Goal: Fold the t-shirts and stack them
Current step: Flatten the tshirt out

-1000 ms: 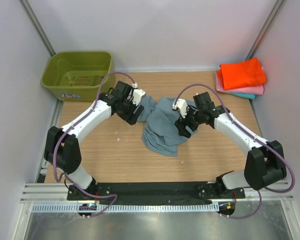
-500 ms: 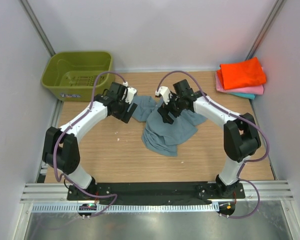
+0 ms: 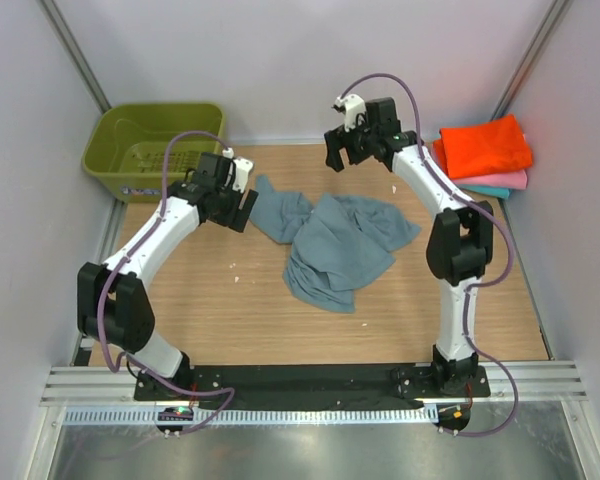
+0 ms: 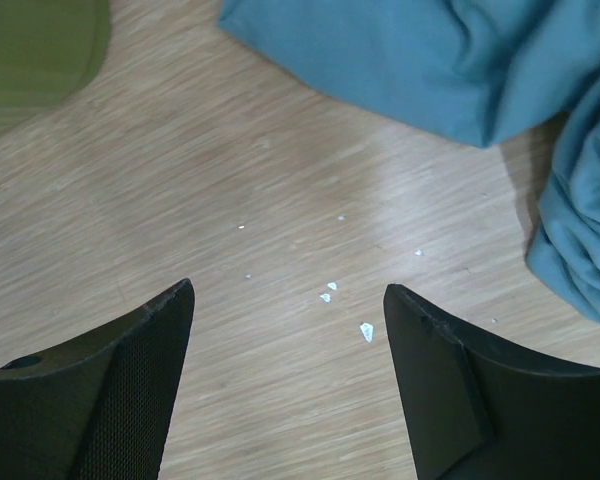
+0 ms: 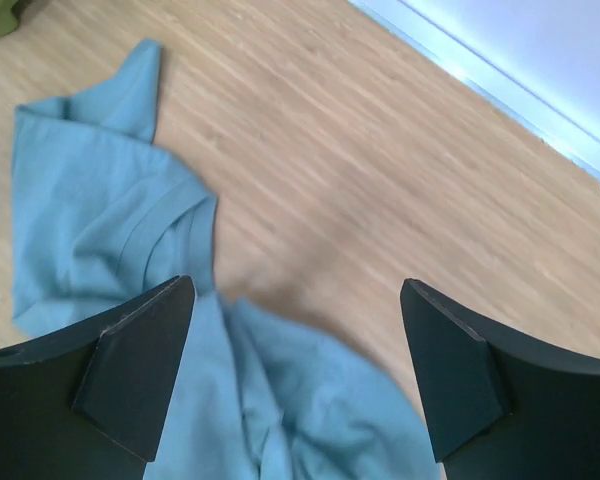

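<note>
A dusty blue-grey t-shirt [image 3: 335, 240] lies crumpled in the middle of the wooden table [image 3: 230, 320]. It also shows in the left wrist view [image 4: 460, 60] and in the right wrist view [image 5: 100, 220]. Folded orange [image 3: 485, 145], pink [image 3: 480, 180] and teal [image 3: 490, 191] shirts are stacked at the back right. My left gripper [image 3: 244, 210] is open and empty, just left of the blue-grey shirt, raised over bare wood [image 4: 285, 290]. My right gripper [image 3: 337, 160] is open and empty, raised above the table's far edge behind the shirt.
An olive-green plastic basket [image 3: 155, 150] stands at the back left corner; its edge shows in the left wrist view [image 4: 40, 50]. Small white flecks [image 4: 365, 330] lie on the wood. White walls enclose the table on three sides.
Both grippers have left the blue-grey shirt. The right arm swung up and back to the far edge. The left arm drew back to the left. The shirt now lies spread wider.
</note>
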Robot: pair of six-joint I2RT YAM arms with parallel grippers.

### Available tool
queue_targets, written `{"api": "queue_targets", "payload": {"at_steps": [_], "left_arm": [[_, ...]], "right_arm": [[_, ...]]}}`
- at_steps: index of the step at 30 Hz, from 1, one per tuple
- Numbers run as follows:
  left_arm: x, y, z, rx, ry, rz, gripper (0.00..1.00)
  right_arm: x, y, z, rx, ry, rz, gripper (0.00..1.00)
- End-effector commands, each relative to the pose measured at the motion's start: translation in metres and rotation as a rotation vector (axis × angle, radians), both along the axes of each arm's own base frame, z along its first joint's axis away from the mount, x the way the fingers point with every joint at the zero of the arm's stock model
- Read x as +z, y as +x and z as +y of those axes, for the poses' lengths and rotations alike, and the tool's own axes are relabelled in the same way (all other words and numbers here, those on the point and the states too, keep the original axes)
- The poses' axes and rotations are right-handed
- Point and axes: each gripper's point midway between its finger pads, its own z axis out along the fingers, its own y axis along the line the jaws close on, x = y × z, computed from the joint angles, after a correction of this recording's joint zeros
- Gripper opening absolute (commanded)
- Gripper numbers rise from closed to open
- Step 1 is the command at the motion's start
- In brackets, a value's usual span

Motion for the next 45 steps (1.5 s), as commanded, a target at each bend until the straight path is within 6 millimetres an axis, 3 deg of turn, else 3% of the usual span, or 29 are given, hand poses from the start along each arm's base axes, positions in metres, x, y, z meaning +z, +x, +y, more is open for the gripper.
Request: {"api": "queue_targets", "payload": {"at_steps": [1, 4, 5, 6, 8, 14, 20, 31, 39, 45], "left_arm": [[0.016, 0.01, 0.002, 0.048, -0.054, -0.023, 0.77], [0.021, 0.008, 0.001, 0.041, -0.056, -0.035, 0.77], [0.022, 0.006, 0.002, 0.035, -0.053, -0.038, 0.77], [0.021, 0.005, 0.002, 0.034, -0.051, -0.034, 0.78], [0.018, 0.003, 0.005, 0.034, -0.037, -0.029, 0.78], [0.008, -0.001, 0.008, 0.032, -0.014, -0.004, 0.78], [0.006, 0.002, 0.009, 0.035, -0.006, 0.003, 0.77], [0.002, 0.006, 0.018, 0.044, 0.037, 0.005, 0.78], [0.001, 0.008, 0.018, 0.045, 0.039, 0.007, 0.78], [0.001, 0.009, 0.018, 0.05, 0.04, 0.004, 0.78]], "right_arm": [[-0.034, 0.013, 0.023, 0.027, 0.005, 0.084, 0.9], [-0.052, 0.033, 0.029, 0.01, 0.013, 0.114, 0.9], [-0.043, 0.042, 0.032, 0.01, 0.03, 0.09, 0.89], [-0.059, 0.043, 0.039, 0.022, 0.047, 0.127, 0.89], [-0.055, 0.048, 0.05, 0.053, 0.099, 0.129, 0.9], [-0.076, 0.029, 0.096, 0.173, 0.199, 0.224, 0.9], [-0.102, 0.012, 0.118, 0.217, 0.231, 0.31, 0.9], [-0.14, 0.012, 0.121, 0.201, 0.22, 0.363, 0.9], [-0.151, 0.012, 0.118, 0.196, 0.198, 0.367, 0.86], [-0.157, 0.0, 0.119, 0.231, 0.185, 0.395, 0.79]]}}
